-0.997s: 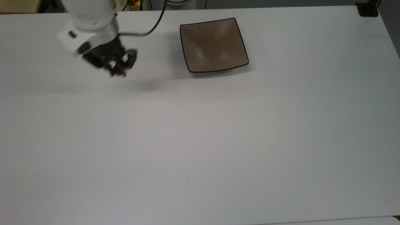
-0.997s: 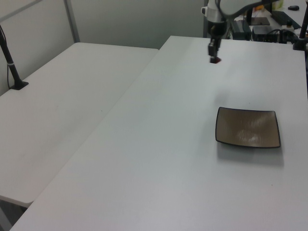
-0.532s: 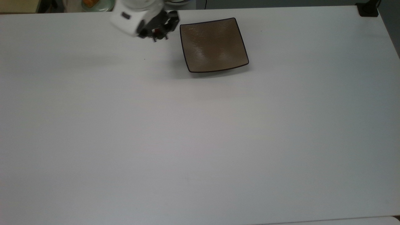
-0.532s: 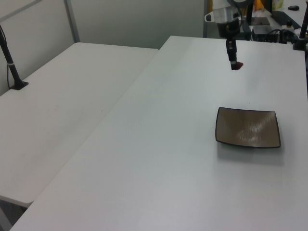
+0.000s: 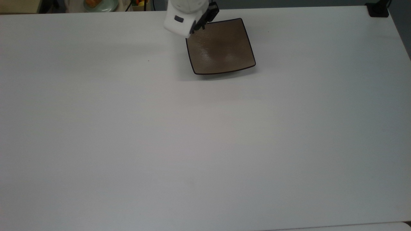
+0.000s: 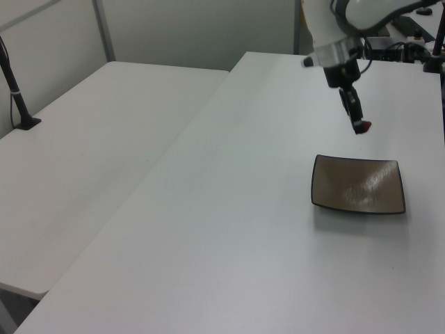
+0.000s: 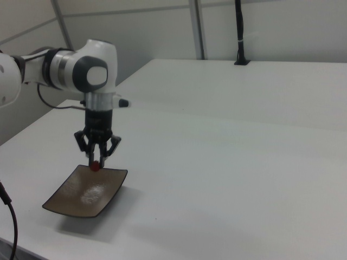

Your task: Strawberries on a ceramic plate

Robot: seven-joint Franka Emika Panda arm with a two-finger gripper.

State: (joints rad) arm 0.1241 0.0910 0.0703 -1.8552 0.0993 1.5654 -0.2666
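Now, my notes from the remote station:
Gripper: my gripper (image 7: pixel 96 162) had its fingers pinched narrow around the strawberry (image 7: pixel 95 167), a red dot at the tips low on the left of the right view.
Change: a second earlier it hung far over in the upper left of the top view; half a second ago it sat just short of the plate's edge; at this moment it hung above the plate's upper-left corner.
Plate: the ceramic plate (image 5: pixel 224 48) sat bare at top centre of the top view, unmoved on the table (image 5: pixel 205 144).
Berry: carried in the air, just above the plate's far rim in the left view.
Meaning: I judged the carry nearly done; lowering and letting go remained.
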